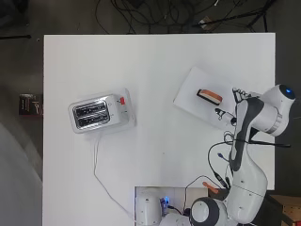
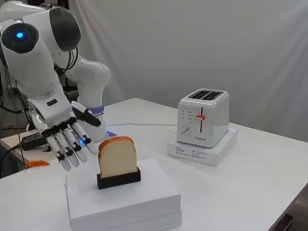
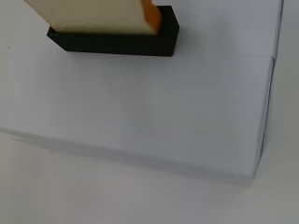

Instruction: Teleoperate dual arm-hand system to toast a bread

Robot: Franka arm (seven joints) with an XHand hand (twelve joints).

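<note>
1. I see my hand with fingers straight and spread, holding nothing, just beside the bread slice.
2. The slice stands upright in a black holder on a white box.
3. The white toaster sits well apart on its own flat box, red lever facing me.

Bright and even throughout; glaring on the desk, throwing soft shadows beside the toaster.
</note>
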